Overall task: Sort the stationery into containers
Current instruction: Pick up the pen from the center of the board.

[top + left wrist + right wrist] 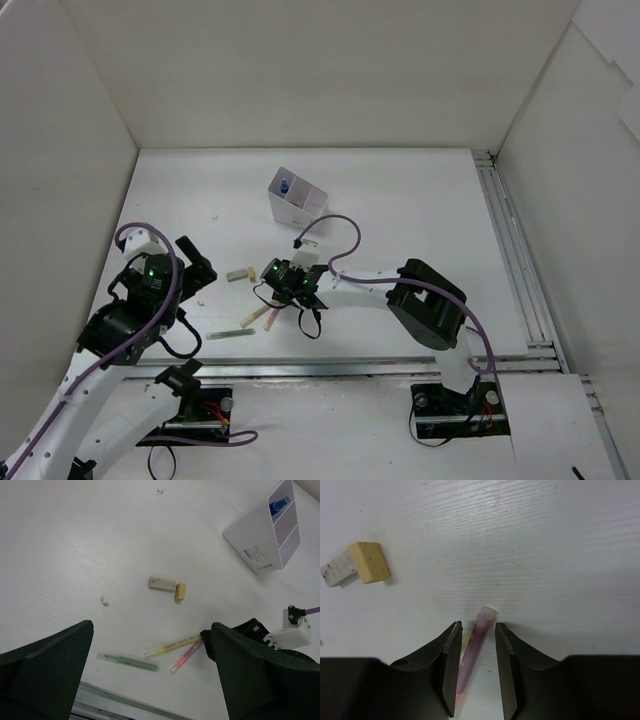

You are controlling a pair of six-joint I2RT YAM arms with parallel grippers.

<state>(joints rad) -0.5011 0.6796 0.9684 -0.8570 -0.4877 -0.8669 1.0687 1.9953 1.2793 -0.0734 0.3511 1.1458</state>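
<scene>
1. You are looking at a white worktop (pixel 420 200) with a faint wood grain.
2. Plain white panels box it in: a left wall (pixel 60 180), a far wall (pixel 320 70) and a right wall (pixel 575 180).
3. A metal rail (pixel 508 250) runs near to far along the worktop's right edge. A second rail (pixel 330 368) runs left to right along its near edge.
4. In your left wrist view, a small dark scuff (pixel 104 600) marks the worktop, and tiny dark specks (pixel 160 489) sit well beyond it.

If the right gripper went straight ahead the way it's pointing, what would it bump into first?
Probably the pink pen, which lies between the fingers of the right gripper, with the table just under it. How far off they are is hard to judge from here.
</scene>
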